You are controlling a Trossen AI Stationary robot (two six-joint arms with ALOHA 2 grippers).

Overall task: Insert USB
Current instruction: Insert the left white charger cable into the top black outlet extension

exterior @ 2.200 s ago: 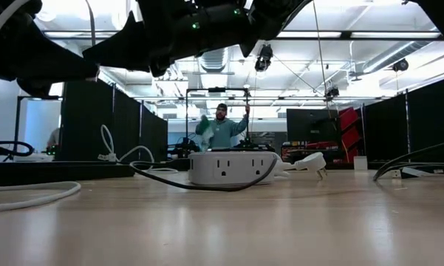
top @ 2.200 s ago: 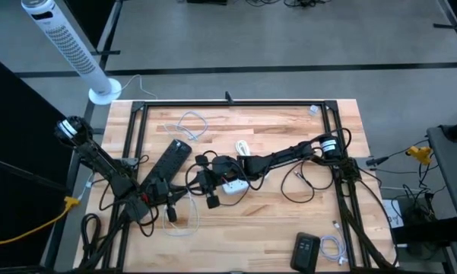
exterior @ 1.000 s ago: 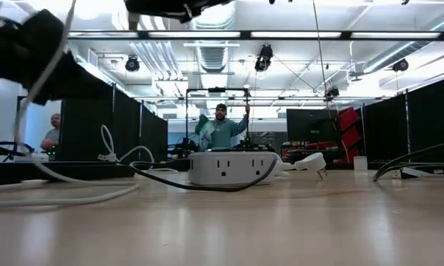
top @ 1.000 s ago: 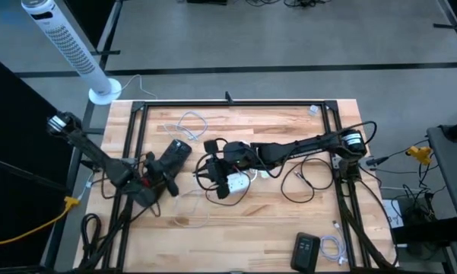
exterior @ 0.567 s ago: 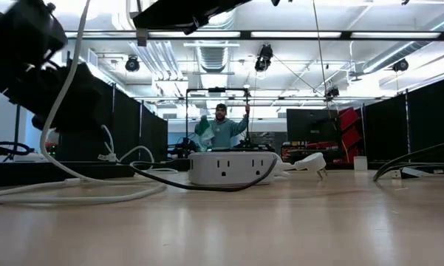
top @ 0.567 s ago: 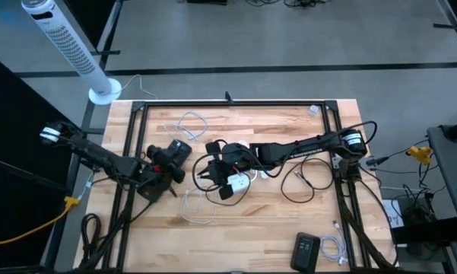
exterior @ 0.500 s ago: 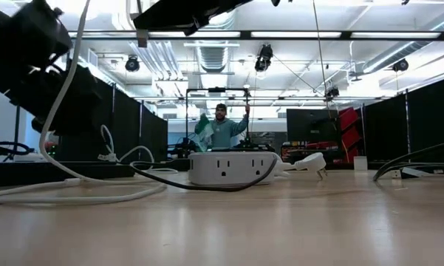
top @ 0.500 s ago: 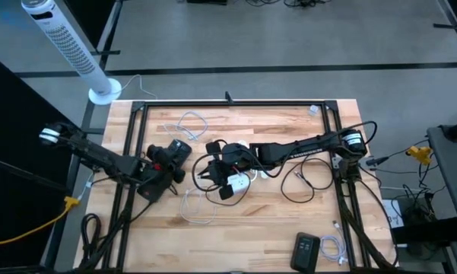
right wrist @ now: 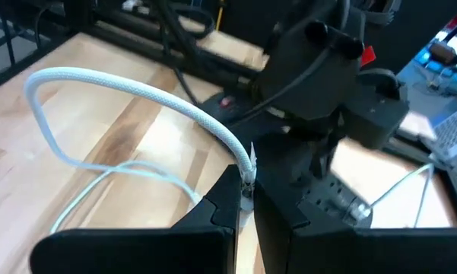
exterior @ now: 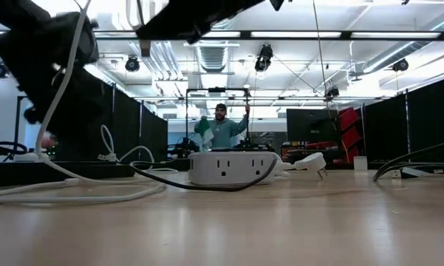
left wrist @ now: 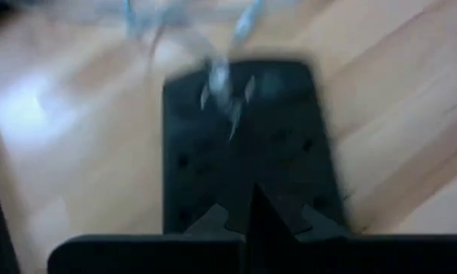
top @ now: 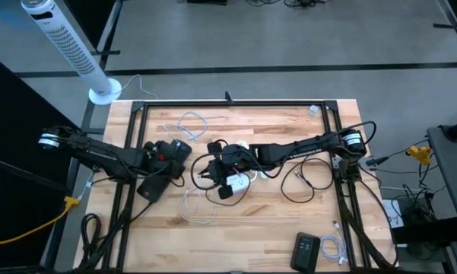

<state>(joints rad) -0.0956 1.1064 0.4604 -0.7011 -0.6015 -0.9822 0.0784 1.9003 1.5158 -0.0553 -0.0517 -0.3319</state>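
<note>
My right gripper (top: pixel 214 172) hovers mid-table over a white power hub (top: pixel 237 183) (exterior: pixel 233 168), shut on a white braided USB cable (right wrist: pixel 137 91). The cable's slack loop (top: pixel 194 205) lies on the wood near the table's front. My left gripper (top: pixel 173 151) is shut, its fingers (left wrist: pixel 251 217) pointing down over a black power strip (left wrist: pixel 243 144) (top: pixel 153 185) left of the hub. In the right wrist view the left arm (right wrist: pixel 327 84) stands just beyond the held cable. My right gripper pinches the white cable's end (right wrist: pixel 248 169) between its two fingers, just behind the plug, which the fingertips mostly hide. From there the cable arches up and away, then drops slack to the table. My left gripper: whether it touches the black power strip I cannot tell.
More white cables (top: pixel 190 122) lie at the far left, and black cable loops (top: pixel 300 183) at the right. A black device (top: pixel 306 248) sits near the front right corner. Black frame rails (top: pixel 228 103) ring the table. A person (exterior: pixel 220 127) stands in the room behind.
My left gripper has swung from the near left toward the table's far edge, tipping downward, and now stands over the black power strip. My right gripper has stayed over the hub with the cable.
</note>
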